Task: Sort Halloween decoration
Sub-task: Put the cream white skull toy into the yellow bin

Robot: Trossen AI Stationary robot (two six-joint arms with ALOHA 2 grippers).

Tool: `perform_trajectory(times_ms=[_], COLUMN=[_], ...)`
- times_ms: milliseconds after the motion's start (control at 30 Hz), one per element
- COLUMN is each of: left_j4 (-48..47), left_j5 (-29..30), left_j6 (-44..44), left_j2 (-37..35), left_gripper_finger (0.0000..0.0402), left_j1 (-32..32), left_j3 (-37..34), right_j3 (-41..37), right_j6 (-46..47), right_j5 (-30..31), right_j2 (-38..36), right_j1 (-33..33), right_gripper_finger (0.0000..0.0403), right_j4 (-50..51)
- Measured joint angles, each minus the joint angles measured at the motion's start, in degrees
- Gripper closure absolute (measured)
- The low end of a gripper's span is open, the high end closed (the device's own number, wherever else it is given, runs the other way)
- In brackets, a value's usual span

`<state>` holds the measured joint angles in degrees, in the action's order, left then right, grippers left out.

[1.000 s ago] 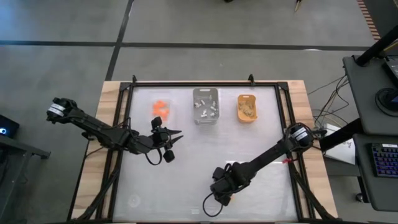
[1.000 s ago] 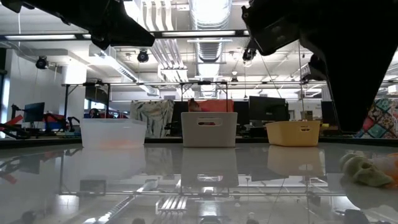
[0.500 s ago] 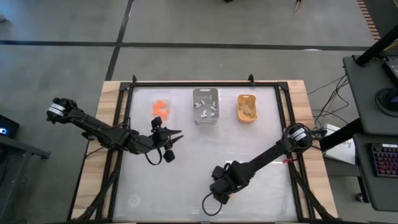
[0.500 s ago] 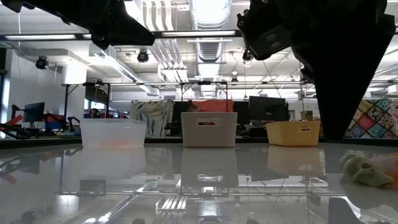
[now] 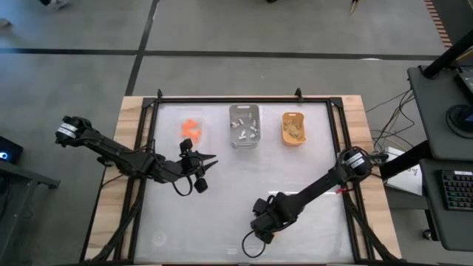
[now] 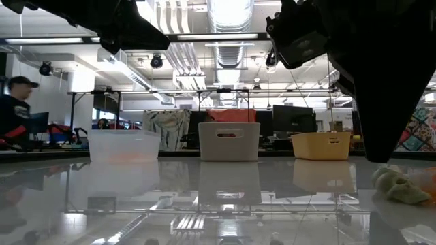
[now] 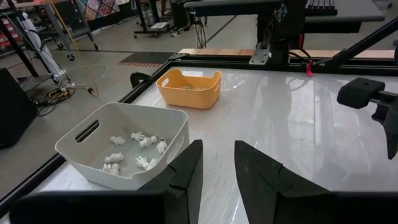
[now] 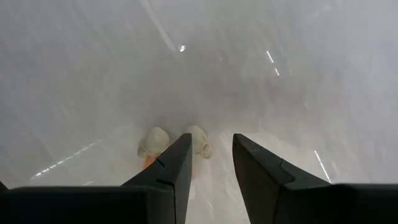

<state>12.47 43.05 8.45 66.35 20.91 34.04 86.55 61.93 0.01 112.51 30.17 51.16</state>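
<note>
My right gripper hangs open over the near middle of the table, fingers pointing down. Just past its fingers a pale tan trinket with a bit of orange lies on the table, partly hidden by one finger. The low view shows that pale trinket lying on the table top. My left gripper hovers open left of centre, holding nothing. Orange trinkets lie in the clear tray, white ones in the grey tray, and tan ones in the orange-yellow tray.
The three trays stand in a row along the far edge. A black frame rail borders the glossy white table. Bare table top lies between the trays and both grippers. A person stands in the room behind the table.
A person has come into the low view at its left edge, in the room behind the table. My left gripper has kept its place, my right one has sunk slightly, and both have kept their openings.
</note>
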Motion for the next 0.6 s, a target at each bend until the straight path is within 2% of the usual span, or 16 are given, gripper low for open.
perform_trajectory(times_ms=[433,600], left_j4=[0.8,1.1], left_j5=[0.0,0.0], left_j6=[-0.2,-0.3], left_j2=[0.0,0.0], left_gripper_finger=[0.0326,0.0326], left_j1=[0.0,0.0], left_j3=[0.0,0.0], right_j3=[-2.9,-2.8], right_j6=[-1.1,-1.9], right_j5=[0.2,4.9], right_j2=[-0.1,-0.1], right_j1=[0.6,0.5], right_gripper_finger=[0.0296,0.0296], right_j4=[-3.7,-3.4])
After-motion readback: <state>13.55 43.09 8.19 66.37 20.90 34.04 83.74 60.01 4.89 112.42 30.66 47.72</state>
